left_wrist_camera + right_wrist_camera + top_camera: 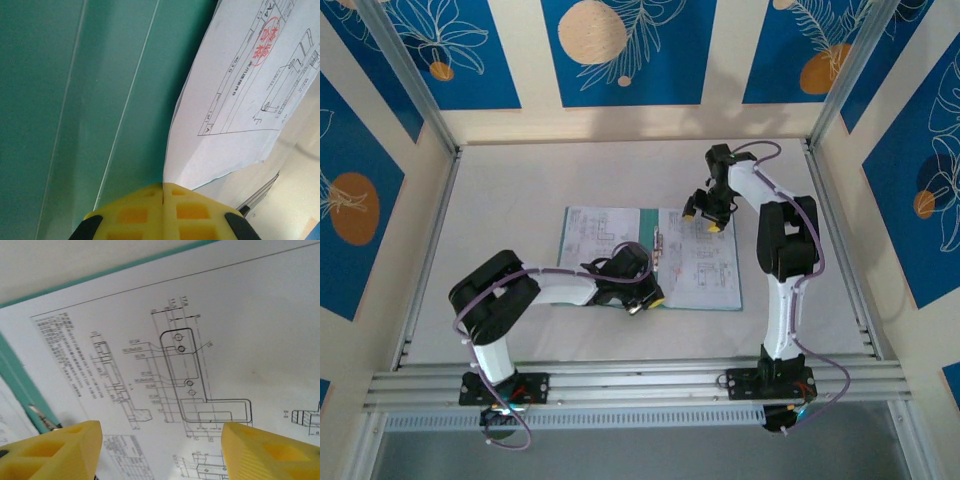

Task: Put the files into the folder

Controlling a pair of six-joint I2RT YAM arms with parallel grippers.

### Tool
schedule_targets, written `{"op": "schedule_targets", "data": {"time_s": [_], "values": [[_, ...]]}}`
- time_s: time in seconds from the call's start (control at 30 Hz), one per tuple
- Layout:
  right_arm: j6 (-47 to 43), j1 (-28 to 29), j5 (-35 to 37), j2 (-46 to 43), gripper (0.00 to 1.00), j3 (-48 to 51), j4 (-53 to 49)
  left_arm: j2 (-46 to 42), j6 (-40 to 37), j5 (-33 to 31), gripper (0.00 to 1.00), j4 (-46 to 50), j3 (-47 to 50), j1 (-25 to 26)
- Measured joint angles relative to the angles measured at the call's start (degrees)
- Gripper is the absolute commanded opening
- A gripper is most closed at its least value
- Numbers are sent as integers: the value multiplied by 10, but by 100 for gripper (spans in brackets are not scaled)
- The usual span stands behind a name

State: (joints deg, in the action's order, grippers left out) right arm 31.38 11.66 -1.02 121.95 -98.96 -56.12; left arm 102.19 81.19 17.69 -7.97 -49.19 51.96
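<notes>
The folder (75, 100) lay open mid-tabletop (520, 190), files (705, 260) on it. The left gripper (163, 192) pinched one sheet's edge; the right gripper (160, 445) hovered spread above the same sheet. Next, probably: squaring the pinched sheet inside

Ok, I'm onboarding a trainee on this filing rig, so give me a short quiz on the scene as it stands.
1. True or false: the right gripper is open over a drawing sheet.
2. The left gripper is: A) wide open; B) shut on the stamped sheet at its edge; C) holding a cup.
3. Fill in: the folder is coloured ____.
Key: 1 true; 2 B; 3 teal-green.
</notes>
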Motion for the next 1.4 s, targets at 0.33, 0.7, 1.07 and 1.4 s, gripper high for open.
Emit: {"op": "schedule_targets", "data": {"time_s": [0.33,0.7,1.07,1.4], "values": [[7,0,-7,-10,65,1,-1,-1,8,-7,14,-1,2,1],[22,6,-16,-54,59,11,5,-67,-4,-40,49,66,12,4],[52,70,-26,-23,13,-51,18,-151,-45,-56,16,159,33,-51],[62,107,-20,81,0,-154,10,-122,-102,-37,0,183,38,-126]]}}
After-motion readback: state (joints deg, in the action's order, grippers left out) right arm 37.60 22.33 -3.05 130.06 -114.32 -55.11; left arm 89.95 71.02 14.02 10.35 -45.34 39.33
